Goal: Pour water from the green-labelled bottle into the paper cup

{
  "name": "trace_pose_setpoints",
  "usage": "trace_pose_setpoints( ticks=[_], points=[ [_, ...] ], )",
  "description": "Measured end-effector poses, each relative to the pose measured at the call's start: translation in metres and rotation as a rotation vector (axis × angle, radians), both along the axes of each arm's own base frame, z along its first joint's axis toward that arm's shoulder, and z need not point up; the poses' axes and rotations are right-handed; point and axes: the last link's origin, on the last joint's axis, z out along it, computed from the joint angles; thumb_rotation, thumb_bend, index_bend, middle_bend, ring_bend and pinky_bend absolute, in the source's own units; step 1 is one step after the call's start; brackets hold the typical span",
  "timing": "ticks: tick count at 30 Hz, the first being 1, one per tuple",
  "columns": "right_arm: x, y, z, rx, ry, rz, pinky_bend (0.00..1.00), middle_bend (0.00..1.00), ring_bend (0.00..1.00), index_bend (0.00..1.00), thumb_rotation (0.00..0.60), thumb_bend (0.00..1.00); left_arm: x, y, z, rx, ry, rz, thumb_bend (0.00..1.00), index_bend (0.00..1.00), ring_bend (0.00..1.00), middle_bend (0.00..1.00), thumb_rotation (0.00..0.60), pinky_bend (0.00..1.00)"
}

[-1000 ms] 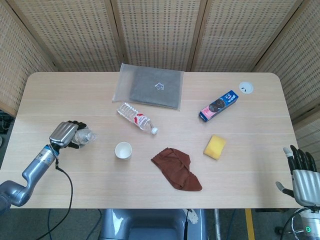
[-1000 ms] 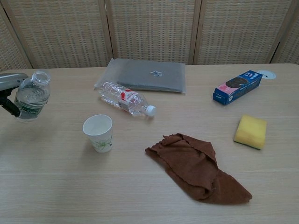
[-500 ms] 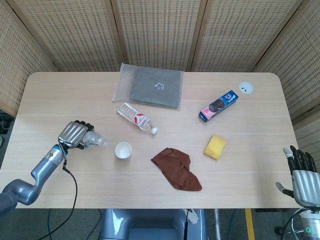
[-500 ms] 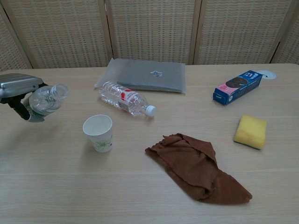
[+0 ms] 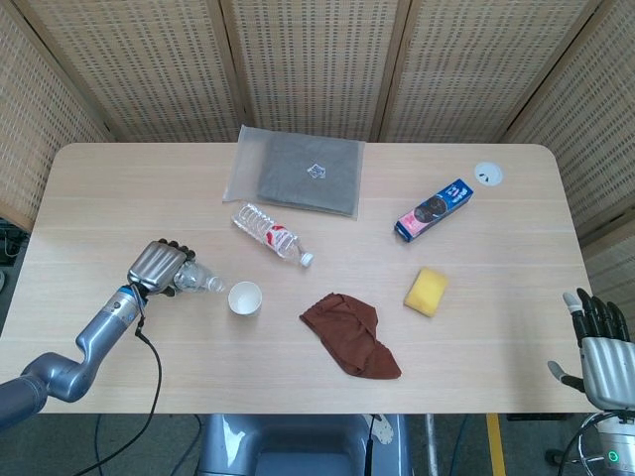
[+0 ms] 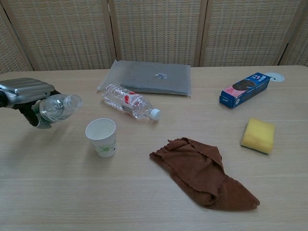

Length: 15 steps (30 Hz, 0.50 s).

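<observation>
Clear plastic tips toward paper — the pour is lining up!

Left hand point(image 6: 25, 91) grasps the green-labelled bottle point(image 6: 57, 107) nearly on its side, open mouth aimed at the paper cup point(image 6: 101, 137) just beside it on the worktop point(image 6: 144, 202), though not yet over the rim. Nearby lie a red-labelled bottle point(image 6: 129, 102) and brown cloth point(image 6: 202, 171). Right hand point(image 5: 600, 342) waits well apart, released, fingers spread.

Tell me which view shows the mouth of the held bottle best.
Chest view: the bottle in the left hand lies tilted side-on, its uncapped mouth clear, short of the paper cup. In the head view the bottle is small and mostly hidden under the hand.
</observation>
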Motion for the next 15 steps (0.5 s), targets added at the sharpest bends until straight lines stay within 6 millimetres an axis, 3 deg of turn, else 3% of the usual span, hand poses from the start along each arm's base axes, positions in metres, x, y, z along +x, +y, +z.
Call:
trace_pose_setpoints(
  ticks=[15],
  points=[
    [0.0001, 0.0007, 0.0030, -0.005, -0.013, 0.003, 0.00, 0.00, 0.00, 0.00, 0.600, 0.00, 0.0101, 0.0024, 0.0042, 0.010, 0.117, -0.015, 0.64, 0.67, 0.34, 0.48, 0.600, 0.39]
  ],
)
